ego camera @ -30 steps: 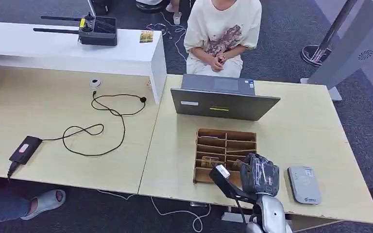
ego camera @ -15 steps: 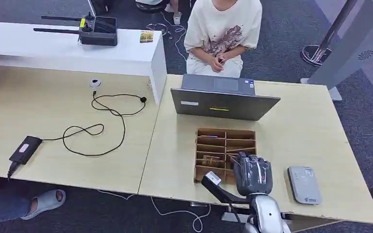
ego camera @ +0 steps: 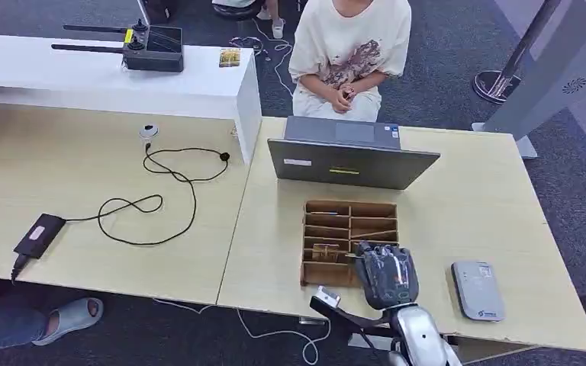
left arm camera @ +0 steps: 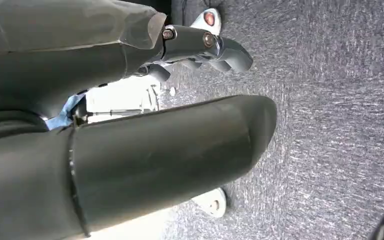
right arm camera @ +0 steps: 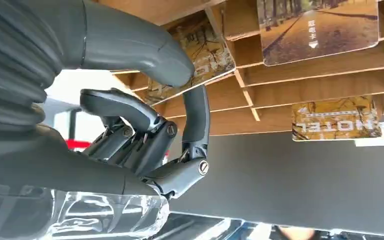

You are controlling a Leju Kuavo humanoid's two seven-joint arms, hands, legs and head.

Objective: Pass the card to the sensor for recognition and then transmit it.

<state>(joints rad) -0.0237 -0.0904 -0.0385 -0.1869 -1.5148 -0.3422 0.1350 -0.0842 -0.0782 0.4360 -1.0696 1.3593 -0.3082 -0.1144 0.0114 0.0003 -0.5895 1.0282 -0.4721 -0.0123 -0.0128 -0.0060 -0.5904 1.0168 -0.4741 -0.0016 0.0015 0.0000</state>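
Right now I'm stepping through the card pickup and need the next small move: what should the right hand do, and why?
Probably keep the thumb and finger closed on the card and lift it out. The right hand is over the wooden organizer, its fingers at that card's edge, seemingly already gripping it.

Right hand (ego camera: 385, 274) reaches forward, fingers (right arm camera: 196, 120) curled; left hand (left arm camera: 130, 160) hangs.

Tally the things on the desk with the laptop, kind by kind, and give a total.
Laptop: 1
Wooden tray: 1
Grey sensor: 1
Cards seen in the tray, right wrist view: 3
Total: 6
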